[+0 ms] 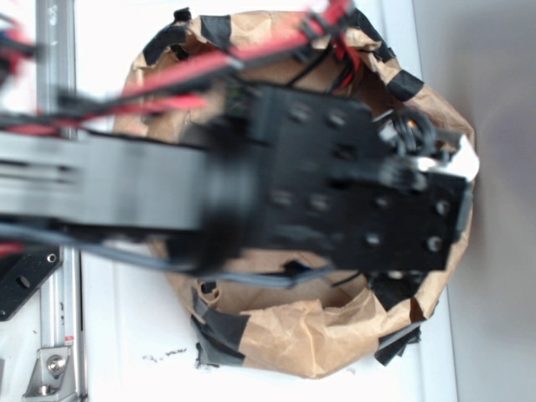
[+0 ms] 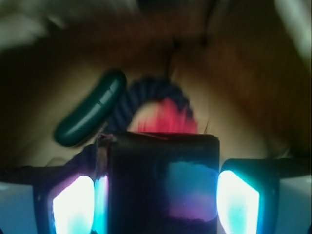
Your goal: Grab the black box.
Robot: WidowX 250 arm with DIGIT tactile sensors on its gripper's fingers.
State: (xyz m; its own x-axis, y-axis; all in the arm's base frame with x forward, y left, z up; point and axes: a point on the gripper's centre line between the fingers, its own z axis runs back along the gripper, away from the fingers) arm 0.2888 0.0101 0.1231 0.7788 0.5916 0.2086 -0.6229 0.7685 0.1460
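White tabletop (image 1: 126, 335), aluminium rail (image 1: 57, 318) along one edge, pale grey surface (image 1: 494, 84) beyond, bright even light

Glossy black squarish box (image 2: 163, 183) with blue and pink reflections; dark green oblong capsule (image 2: 91, 114); navy ridged coil (image 2: 146, 95); red crumpled paper ball (image 2: 168, 119); brown crinkled paper wall (image 1: 310, 331) patched with black tape.

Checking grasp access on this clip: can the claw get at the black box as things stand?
Probably yes. In the wrist view the black box sits right between the claw fingers, with nothing between them; the green capsule and red ball lie beyond it. Contact can't be confirmed.
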